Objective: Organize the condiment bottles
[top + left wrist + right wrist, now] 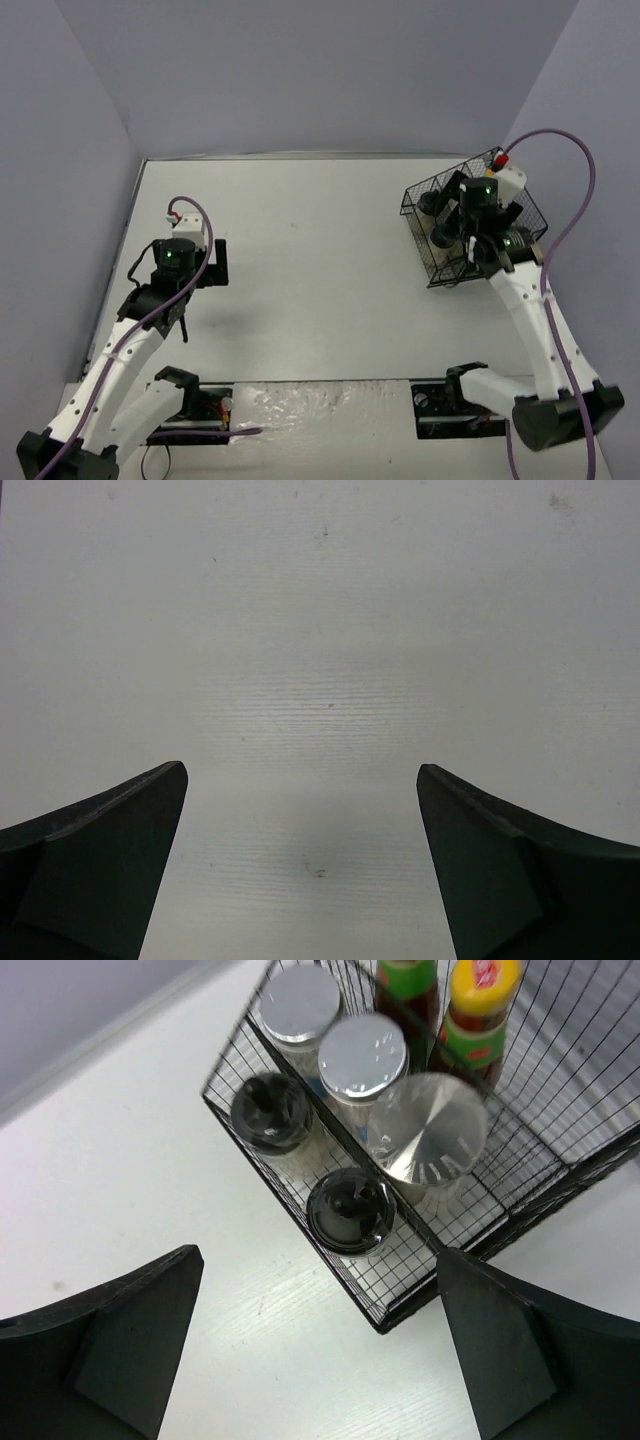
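Note:
In the right wrist view the black wire basket [385, 1322] holds the condiment bottles. Three silver-lidded shakers [363, 1055] stand in a diagonal row down its middle. Two black-lidded jars [350, 1210] line the near wall. A yellow-capped dark sauce bottle [480, 1000] and a second dark bottle [408, 980] stand at the far side. My right gripper [318, 1260] hangs open just above the basket's near corner, with nothing between its fingers. In the top view it [455, 225] covers most of the basket [415, 195]. My left gripper [300, 768] is open over bare table at the left [218, 262].
The white table [320, 270] is boxed in by grey-blue walls at the back and both sides. The basket stands near the right wall. Both arm bases and their cables sit along the near edge.

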`<action>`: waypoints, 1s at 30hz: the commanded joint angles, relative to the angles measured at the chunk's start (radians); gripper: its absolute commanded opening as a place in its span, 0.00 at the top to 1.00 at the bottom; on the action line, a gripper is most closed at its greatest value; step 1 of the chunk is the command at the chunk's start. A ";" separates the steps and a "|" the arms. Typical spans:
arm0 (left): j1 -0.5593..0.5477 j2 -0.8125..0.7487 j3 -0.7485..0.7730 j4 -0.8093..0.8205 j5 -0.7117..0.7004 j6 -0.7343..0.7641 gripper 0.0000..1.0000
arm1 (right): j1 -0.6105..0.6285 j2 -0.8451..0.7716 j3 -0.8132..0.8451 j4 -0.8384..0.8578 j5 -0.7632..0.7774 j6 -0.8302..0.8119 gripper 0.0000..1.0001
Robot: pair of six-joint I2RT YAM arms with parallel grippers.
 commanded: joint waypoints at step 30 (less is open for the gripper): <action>-0.010 -0.091 0.282 -0.123 0.011 -0.132 0.03 | 0.006 -0.789 -0.218 0.079 -0.067 -0.300 0.00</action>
